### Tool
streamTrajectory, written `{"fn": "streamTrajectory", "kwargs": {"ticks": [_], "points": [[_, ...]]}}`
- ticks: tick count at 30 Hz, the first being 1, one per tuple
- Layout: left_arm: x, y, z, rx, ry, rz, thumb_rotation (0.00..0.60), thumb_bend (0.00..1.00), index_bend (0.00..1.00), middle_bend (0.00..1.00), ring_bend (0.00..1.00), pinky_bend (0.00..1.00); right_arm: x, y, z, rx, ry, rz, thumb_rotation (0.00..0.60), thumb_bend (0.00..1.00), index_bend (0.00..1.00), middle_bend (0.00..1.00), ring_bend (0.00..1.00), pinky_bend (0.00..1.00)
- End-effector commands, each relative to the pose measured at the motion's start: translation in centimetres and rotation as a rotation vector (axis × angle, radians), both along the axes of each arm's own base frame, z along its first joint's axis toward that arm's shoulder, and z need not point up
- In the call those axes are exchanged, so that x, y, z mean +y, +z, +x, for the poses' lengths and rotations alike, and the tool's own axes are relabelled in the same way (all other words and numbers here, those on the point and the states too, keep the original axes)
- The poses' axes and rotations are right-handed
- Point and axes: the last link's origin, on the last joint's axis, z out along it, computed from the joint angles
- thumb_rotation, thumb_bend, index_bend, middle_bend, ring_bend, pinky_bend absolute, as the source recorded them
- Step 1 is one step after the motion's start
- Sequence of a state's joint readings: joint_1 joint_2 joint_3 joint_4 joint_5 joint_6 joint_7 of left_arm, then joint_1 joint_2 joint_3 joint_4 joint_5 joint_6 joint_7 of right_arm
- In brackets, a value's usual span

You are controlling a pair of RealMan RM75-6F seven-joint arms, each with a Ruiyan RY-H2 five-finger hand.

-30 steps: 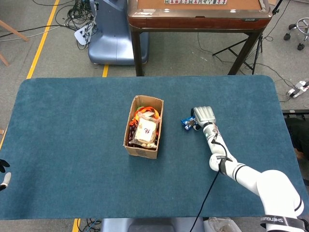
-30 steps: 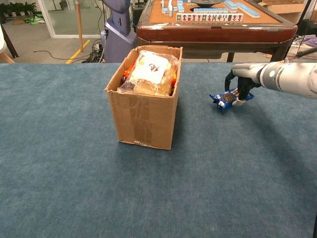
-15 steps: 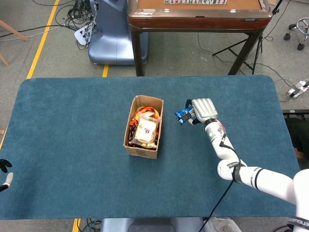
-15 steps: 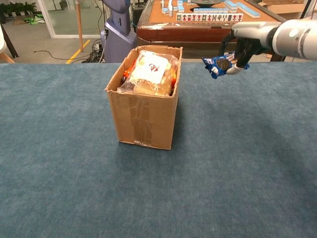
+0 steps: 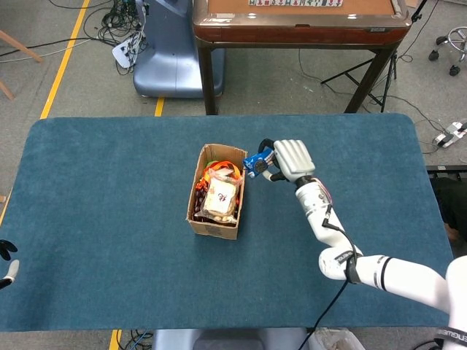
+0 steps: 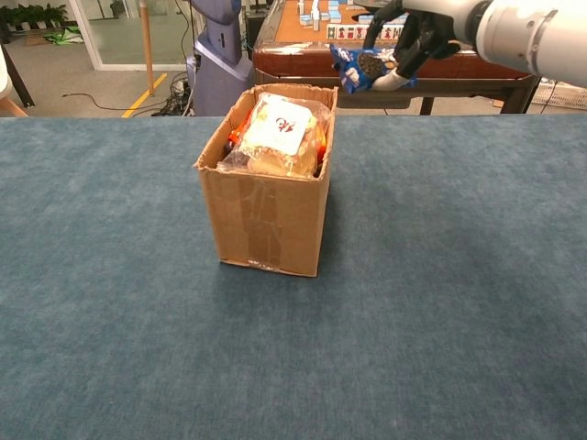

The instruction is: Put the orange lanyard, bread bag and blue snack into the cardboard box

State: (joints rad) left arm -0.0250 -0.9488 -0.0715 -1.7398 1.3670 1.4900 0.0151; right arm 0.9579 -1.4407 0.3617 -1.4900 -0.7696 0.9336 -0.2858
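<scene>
Blue snack [image 6: 367, 66]: grasped in right hand [image 5: 292, 160] fingers, held aloft just beside the box [image 6: 266, 220] rim, presumably for dropping in atop bread bag [image 6: 280, 128] and lanyard [image 5: 219, 170] already inside; left hand [image 5: 6, 262] idle at surface edge, fingers indistinct.

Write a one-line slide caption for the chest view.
Right hand holds the blue snack in the air beside the cardboard box, bread bag inside.

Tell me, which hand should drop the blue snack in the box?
The right hand: it holds the blue snack raised beside the cardboard box. The left hand is raised at the table's left edge.
</scene>
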Motion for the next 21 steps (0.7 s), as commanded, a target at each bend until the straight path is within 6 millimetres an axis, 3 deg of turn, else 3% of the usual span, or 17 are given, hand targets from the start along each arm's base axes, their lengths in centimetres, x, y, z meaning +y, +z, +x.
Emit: {"fn": "streamTrajectory", "kwargs": {"ticks": [1,10,21], "points": [[-0.1,0.2,0.0,-0.003,-0.001,0.005,0.600,0.35,0.47,0.55,0.38,0.60,-0.3,-0.9,1.6,-0.073,0.019,0.003,0.600,0.34,0.60,1.00,1.00,1.00],[-0.2,0.6,0.1,-0.009,-0.006,0.017,0.600,0.35,0.47,0.55,0.38,0.60,-1.1,-3.5,4.6,-0.219,0.041,0.022,0.600,0.34,0.60,1.00,1.00,1.00],[-0.3,0.8,0.1,-0.007,-0.004,0.021,0.600,0.35,0.47,0.55,0.38,0.60,-2.0,-6.4,5.6,-0.298,0.020,0.056,0.600,0.30,0.60,1.00,1.00,1.00]]}}
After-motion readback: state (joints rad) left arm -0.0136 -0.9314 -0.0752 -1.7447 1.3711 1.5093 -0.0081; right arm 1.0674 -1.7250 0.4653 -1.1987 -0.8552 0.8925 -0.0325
